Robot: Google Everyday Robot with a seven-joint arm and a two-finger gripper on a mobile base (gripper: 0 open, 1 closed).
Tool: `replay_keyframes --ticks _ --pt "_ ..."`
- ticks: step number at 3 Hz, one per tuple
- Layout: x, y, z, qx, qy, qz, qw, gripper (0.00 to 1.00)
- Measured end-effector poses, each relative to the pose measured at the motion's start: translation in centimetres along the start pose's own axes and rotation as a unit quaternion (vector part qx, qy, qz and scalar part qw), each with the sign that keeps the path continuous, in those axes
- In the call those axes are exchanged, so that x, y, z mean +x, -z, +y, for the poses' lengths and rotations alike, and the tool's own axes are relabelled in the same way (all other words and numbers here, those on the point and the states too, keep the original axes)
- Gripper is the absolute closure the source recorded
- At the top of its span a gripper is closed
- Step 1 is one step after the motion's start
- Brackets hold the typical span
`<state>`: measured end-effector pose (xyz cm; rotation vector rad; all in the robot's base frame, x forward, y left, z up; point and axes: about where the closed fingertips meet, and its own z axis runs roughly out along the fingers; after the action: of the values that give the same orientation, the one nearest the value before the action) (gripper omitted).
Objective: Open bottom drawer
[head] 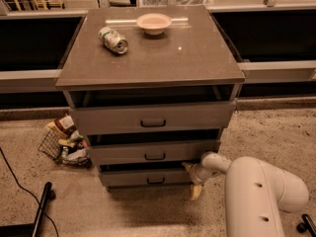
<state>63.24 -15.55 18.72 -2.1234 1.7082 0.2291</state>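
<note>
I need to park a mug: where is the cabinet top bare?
The cabinet top is bare across its front half and right side. The can and bowl crowd the back left and back middle. The gripper sits low at the right end of the bottom drawer.

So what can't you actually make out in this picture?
1. Inside the bottom drawer: camera view, hidden behind the middle drawer front above it.
2. The tool is by that drawer's right end; whether it touches the drawer is lost in shadow.
3. Label on the can: too small to read.
4. The arm: cut off by the lower edge.
</note>
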Motion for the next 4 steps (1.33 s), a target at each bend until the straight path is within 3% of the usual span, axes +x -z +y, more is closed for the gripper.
replay_keyframes --ticks 1,2,4 --pt "1.5 -1.9 -0.6 -0.004 -0.031 -0.004 0.9995 0.0" --pt "2.3 -3.3 -0.9 -0.009 -0.049 -0.011 0.9987 0.16" --pt "1.8 -2.2 -0.8 -0.006 -0.05 -0.019 0.9985 0.63"
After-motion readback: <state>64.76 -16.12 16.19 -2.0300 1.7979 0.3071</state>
